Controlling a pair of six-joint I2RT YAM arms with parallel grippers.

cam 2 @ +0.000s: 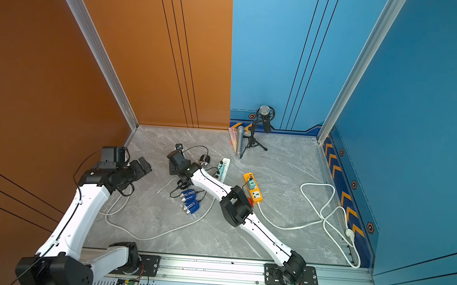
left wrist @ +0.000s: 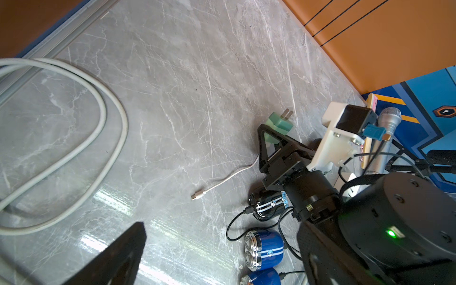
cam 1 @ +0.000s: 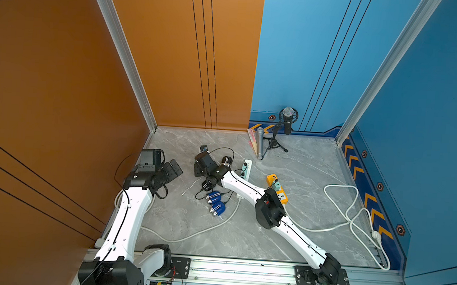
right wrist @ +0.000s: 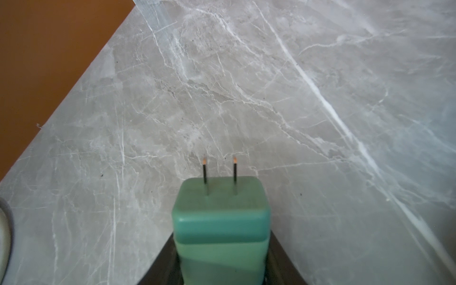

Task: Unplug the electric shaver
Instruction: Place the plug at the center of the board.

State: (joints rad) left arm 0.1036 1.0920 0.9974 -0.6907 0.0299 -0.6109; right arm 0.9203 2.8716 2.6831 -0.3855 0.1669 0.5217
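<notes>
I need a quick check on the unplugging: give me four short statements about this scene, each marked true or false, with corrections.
1. The right end effector grips a boxy green two-prong plug adapter. True.
2. That adapter's prongs sit in a socket. False: they are bare, above the grey marble tabletop.
3. The left end effector holds a shaver. False: it is open and empty.
4. A second green adapter sits in the orange plastic power strip. True.

In a top view, shavers [cam 1: 215, 197] lie mid-frame on the worktop [cam 1: 302, 167], a strip [cam 1: 283, 197] to their right, a microphone [cam 1: 260, 142] above.
</notes>
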